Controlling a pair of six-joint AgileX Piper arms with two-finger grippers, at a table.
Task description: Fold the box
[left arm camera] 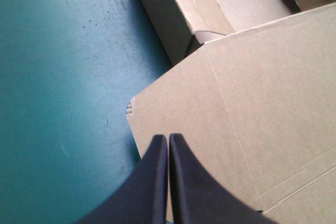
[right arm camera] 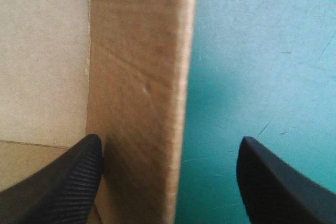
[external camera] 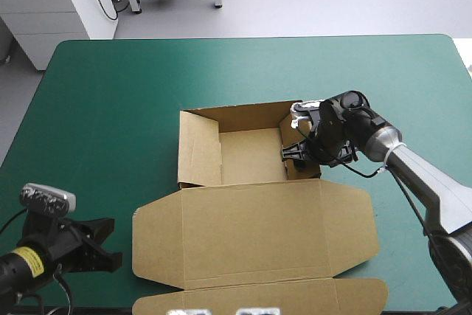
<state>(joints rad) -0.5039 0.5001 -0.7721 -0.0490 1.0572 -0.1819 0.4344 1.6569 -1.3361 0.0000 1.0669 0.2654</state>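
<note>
Right gripper (right arm camera: 169, 141) spread apart, astride raised side wall (right arm camera: 139, 77) of brown cardboard box (external camera: 254, 234). Best pinch squarely, keeping wall upright. Left gripper (left arm camera: 168, 139) pressed together, idle by flat lid (left arm camera: 252, 119).

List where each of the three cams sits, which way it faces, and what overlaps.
High view: above and behind the robot, looking forward and down at the table and the box; both arms show.
Left wrist view: above the left wrist, looking along the shut left gripper at the box's flat lid.
Right wrist view: above the right wrist, looking along the open right gripper, which straddles the tray's right wall.
Shared: the box appears in all three.
</note>
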